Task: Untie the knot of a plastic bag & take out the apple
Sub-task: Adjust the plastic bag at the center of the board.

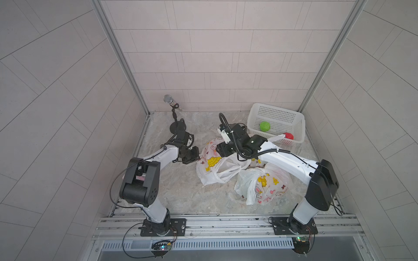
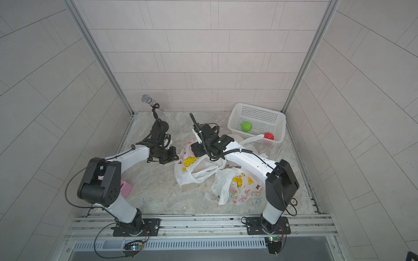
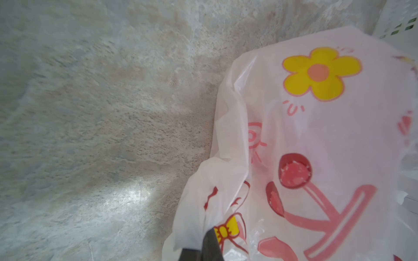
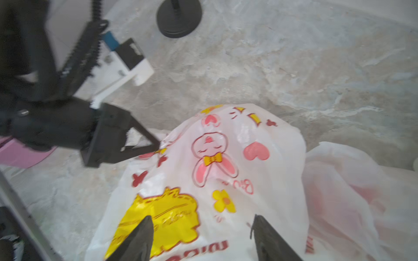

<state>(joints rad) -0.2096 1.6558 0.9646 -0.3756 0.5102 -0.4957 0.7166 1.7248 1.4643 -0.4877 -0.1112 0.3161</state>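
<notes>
L hand [image 4: 157, 144] pinches bag [image 4: 217, 171] edge.

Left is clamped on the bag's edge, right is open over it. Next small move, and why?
Probably lower the right gripper and close it on the printed bag beneath. Its jaws stand open and empty, while the left gripper pinches the bag's edge; a second hold would let you pull the plastic apart.

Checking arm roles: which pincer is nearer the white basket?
Right. The right pincer is open above the printed bag; the left pincer is shut on that bag's edge facing away from the white basket, so farther off.
</notes>
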